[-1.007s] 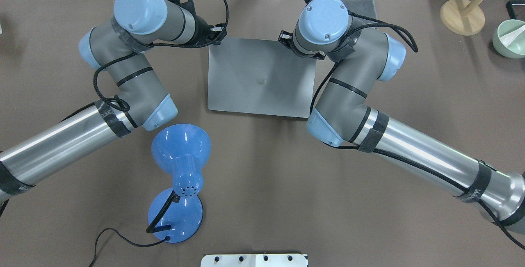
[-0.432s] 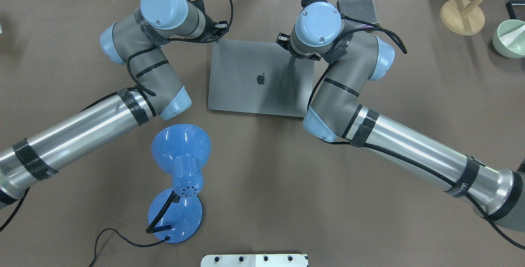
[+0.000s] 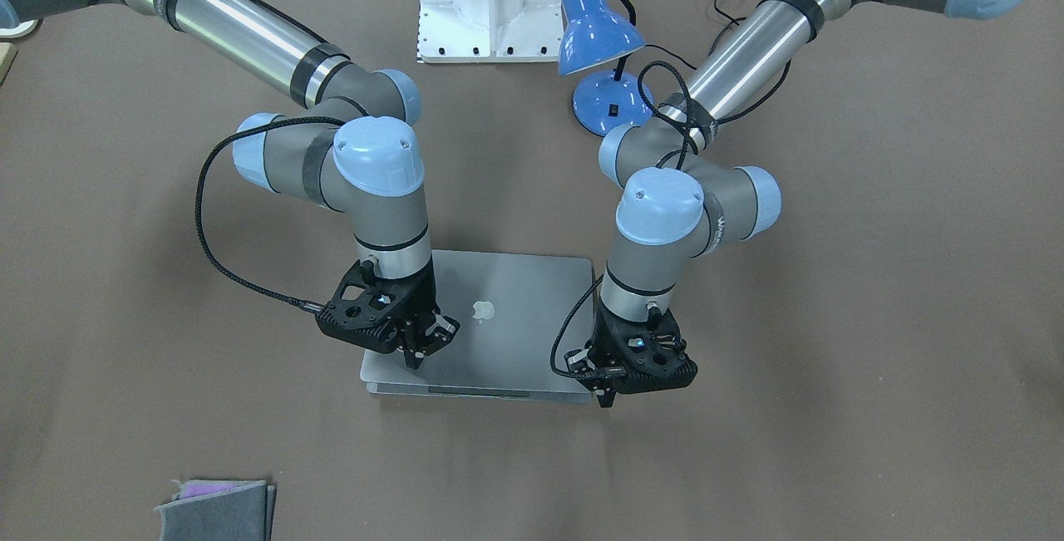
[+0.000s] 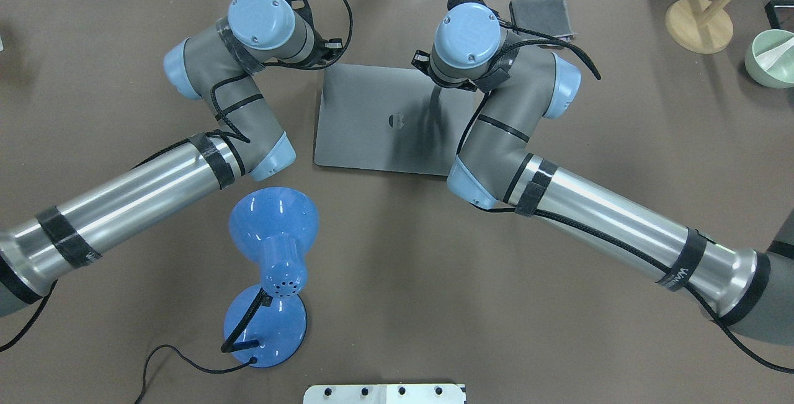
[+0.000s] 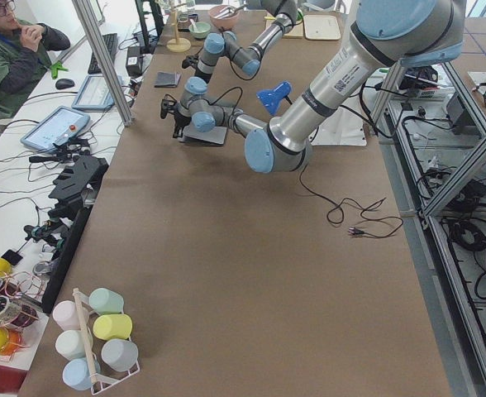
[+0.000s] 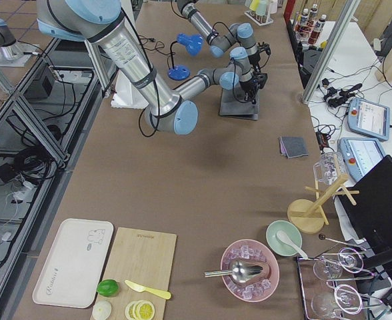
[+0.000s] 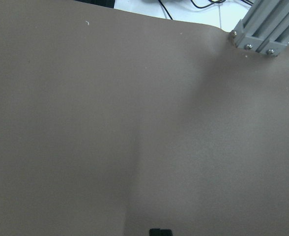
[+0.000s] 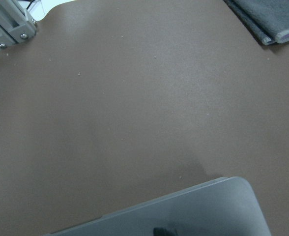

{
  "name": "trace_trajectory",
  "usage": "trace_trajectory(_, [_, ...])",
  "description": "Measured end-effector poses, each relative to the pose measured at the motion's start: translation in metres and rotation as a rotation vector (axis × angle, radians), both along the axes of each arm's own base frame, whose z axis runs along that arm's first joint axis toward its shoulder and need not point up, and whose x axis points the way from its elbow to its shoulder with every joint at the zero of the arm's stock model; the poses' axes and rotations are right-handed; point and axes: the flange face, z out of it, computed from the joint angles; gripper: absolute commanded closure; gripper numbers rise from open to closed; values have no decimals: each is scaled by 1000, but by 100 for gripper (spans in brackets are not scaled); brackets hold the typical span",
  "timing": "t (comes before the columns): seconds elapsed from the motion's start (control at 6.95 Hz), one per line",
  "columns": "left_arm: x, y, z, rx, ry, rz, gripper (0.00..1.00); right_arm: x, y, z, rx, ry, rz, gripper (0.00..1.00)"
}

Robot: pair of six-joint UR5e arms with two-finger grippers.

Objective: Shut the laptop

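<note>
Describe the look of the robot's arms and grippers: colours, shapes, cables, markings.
The left arm and right arm: silver tubes, grey joints, pale blue caps, black straps, braided black cables. The left gripper and right gripper: black, perforated bodies, narrow fingers.

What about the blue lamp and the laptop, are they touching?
Apart. The overhead view shows a strip of bare brown table between the blue lamp and the laptop.

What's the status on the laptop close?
Right end effector shut, tip over laptop lid near far edge. Left end effector shut, just off lid's corner. Lid down, flat or nearly. Blue lamp apart, not in the way.
</note>
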Motion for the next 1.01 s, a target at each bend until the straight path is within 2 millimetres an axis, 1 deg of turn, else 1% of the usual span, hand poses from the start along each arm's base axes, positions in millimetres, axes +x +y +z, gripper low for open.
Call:
trace_trajectory(0.29, [21,10,10,-5,-28,11,100,-13,-5,16,-1,2,-4,100])
trace_trajectory(0.43, [29,15,11,-3,-30,19,100,-16,-5,20,-4,6,-6,100])
trace_trajectory(0.58, [32,17,10,1,-27,23,100,-17,-5,21,-5,8,-8,100])
trace_trajectory(0.72, [34,19,9,4,-25,25,100,-17,-4,20,-4,7,-8,100])
trace_trajectory(0.86, [34,21,4,11,-16,28,100,-15,-5,15,3,0,-7,100])
trace_trajectory(1.01, [26,18,-7,26,4,19,100,-9,-6,5,14,-12,-4,100])
